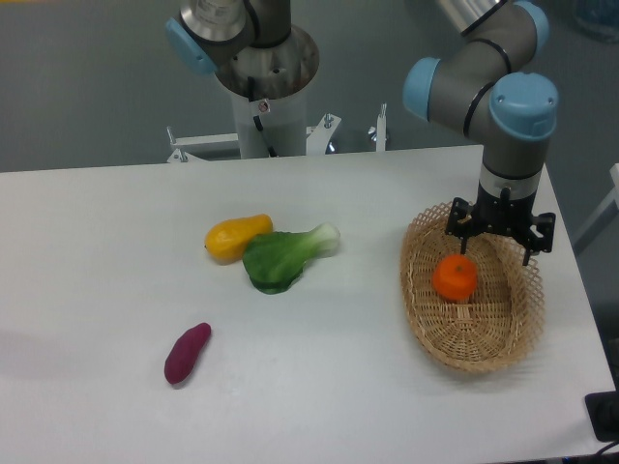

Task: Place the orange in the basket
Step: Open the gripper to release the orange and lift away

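The orange point(455, 277) lies inside the tan woven basket point(433, 333) at the right of the table, near its middle. My gripper point(496, 249) hangs above the basket's far right part, up and to the right of the orange and clear of it. Its black fingers point(468, 241) stand spread apart and open, holding nothing.
A yellow-orange squash point(235, 236) and a green leafy vegetable point(284, 256) lie together at the table's middle. A purple sweet potato point(187, 353) lies at the front left. The robot's base column point(267, 77) stands behind the table's far edge.
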Robot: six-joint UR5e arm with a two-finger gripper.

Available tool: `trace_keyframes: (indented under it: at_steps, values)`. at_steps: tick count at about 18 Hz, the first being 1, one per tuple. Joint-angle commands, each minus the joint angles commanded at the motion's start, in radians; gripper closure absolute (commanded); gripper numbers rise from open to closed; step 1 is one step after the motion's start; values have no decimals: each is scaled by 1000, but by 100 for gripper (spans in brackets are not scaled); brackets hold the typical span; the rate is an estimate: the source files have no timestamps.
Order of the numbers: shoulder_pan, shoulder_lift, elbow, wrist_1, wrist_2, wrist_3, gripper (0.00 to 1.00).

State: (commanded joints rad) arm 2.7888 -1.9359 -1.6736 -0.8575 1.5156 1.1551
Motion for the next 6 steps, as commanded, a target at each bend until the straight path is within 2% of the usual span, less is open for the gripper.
trace_keyframes:
  at_steps: [6]
  values:
    - [-3, 0, 2, 3, -3, -5, 0]
